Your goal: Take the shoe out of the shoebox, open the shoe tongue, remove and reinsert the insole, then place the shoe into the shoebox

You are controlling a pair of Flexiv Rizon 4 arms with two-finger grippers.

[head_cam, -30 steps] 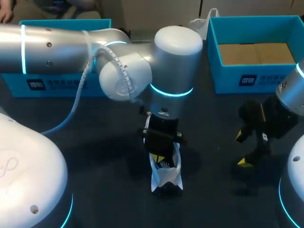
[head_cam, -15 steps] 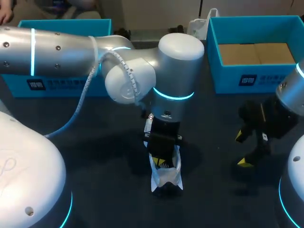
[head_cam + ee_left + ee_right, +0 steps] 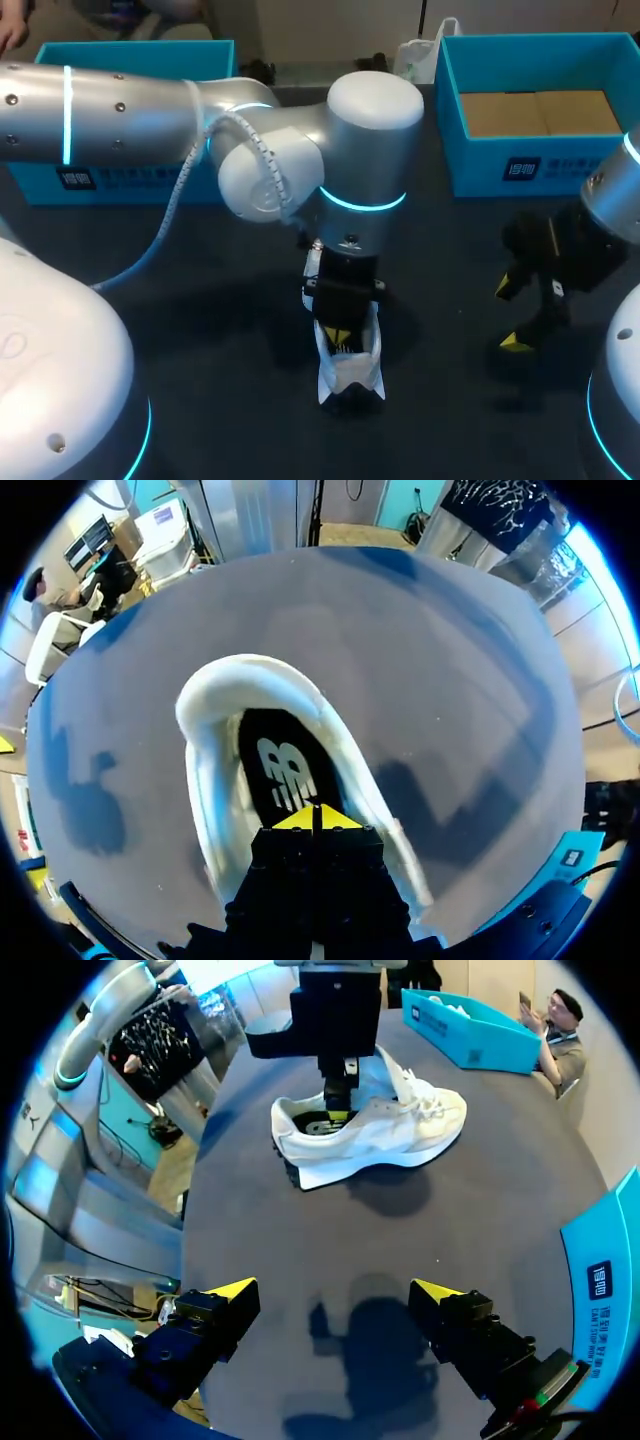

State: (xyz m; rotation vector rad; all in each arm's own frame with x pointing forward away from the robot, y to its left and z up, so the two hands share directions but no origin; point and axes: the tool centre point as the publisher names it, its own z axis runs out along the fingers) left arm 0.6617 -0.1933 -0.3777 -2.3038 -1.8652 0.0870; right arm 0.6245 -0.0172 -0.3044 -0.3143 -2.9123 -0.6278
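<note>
Shoe (image 3: 348, 372) resting on the tabletop (image 3: 200, 330), out of the shoebox (image 3: 470, 160); the removal step is evidently done. The left end effector (image 3: 317, 818) is sunk into the shoe's opening with its yellow tips pressed together just above the insole (image 3: 283, 775), which lies in place. Whether the tips pinch anything cannot be told. Insole work and reboxing appear to remain. The right end effector (image 3: 335, 1292) hangs wide open and empty, well apart from the shoe. Against one second earlier, the left arm's forearm has shifted slightly; the shoe and right arm are unchanged.

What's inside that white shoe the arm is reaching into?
A dark insole with a white logo lies inside the shoe. The left gripper, its yellow tips together, reaches into the opening above it. The inside toward the toe is covered by the gripper and the shoe's upper.
</note>
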